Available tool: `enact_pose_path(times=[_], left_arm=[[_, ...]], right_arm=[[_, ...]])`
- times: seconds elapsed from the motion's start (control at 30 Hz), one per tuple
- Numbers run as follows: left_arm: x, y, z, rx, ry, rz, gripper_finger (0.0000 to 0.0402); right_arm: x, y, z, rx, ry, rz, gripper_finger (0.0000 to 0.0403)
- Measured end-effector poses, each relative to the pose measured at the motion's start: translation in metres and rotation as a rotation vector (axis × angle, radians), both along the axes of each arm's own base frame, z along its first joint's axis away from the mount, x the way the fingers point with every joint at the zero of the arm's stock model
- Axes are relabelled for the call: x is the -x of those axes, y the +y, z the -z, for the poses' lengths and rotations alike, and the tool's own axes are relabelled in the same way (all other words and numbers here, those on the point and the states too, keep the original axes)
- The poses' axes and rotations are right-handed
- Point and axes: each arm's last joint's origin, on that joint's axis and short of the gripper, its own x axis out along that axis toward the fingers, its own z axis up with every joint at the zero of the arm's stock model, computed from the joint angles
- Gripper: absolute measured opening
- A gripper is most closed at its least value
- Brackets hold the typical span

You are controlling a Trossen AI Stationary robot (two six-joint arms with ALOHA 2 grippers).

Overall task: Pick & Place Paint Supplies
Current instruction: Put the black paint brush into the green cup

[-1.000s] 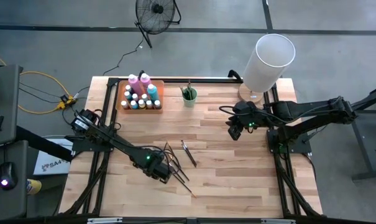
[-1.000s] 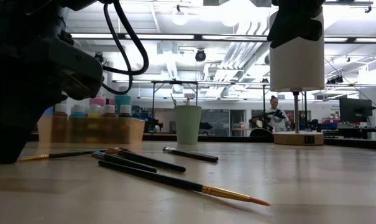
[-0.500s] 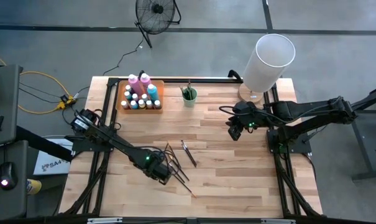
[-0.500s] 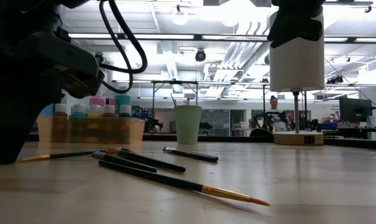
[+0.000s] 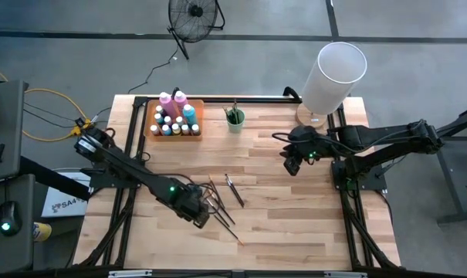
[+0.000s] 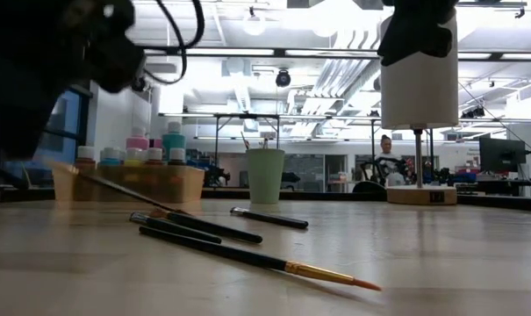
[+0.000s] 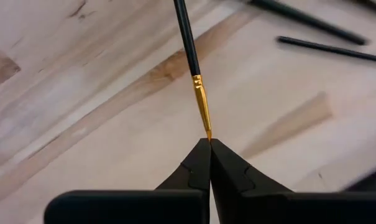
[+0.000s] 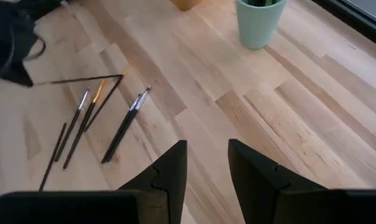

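Left pincer (image 5: 200,217) is sitting over the near-left part of the wooden bench (image 5: 295,208), fingers pressed together and pinching the bristle tip of a thin brush (image 7: 191,56). That brush has a black handle and a gold ferrule tapering to a fine point; in the low view it is hanging tilted, gripped end up, far end angling down toward the bench (image 6: 116,187).

Just right of the pincer, loose brushes (image 5: 227,202) are lying scattered on the bench around mid-width: all thin, dark-handled, some crossing each other. The nearest one (image 6: 247,257) in the low view is showing a gold ferrule and an orange-tinted tip. Two with silvery ferrules (image 8: 127,122) are lying side by side, touching.

Far-left corner: the orange tray (image 5: 152,132) is holding the small paint bottles (image 5: 171,127) with pale caps, packed tight, with taller pink bottles (image 5: 171,100) and a blue one (image 5: 188,113) standing at the back. Right of it, apart from it, the green cup (image 5: 235,120) is standing upright with dark items inside.

Right pincer (image 5: 292,164) is hovering above the right side of the bench, fingers (image 8: 169,171) spread, nothing between them. A white cylinder (image 5: 333,76) is standing at the far-right corner.
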Motion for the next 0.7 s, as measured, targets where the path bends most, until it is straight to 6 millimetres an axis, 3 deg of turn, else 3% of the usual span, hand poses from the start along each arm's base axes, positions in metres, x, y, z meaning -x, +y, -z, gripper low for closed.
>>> enact_pose_path(times=[0.23,0.43,0.7], left_arm=[[0.009,0.005,-0.027,0.037,-0.091,-0.003,0.0],[0.016,0.01,-0.043,0.041,-0.159,-0.008,0.0],[0.001,0.028,-0.055,0.07,-0.291,-0.014,0.0]], right_arm=[[-0.01,0.007,-0.007,0.041,-0.08,-0.313,0.0111],[-0.028,0.024,-0.009,0.254,-0.164,-0.59,0.0115],[-0.073,0.048,0.004,0.476,-0.287,-0.742,0.0195]])
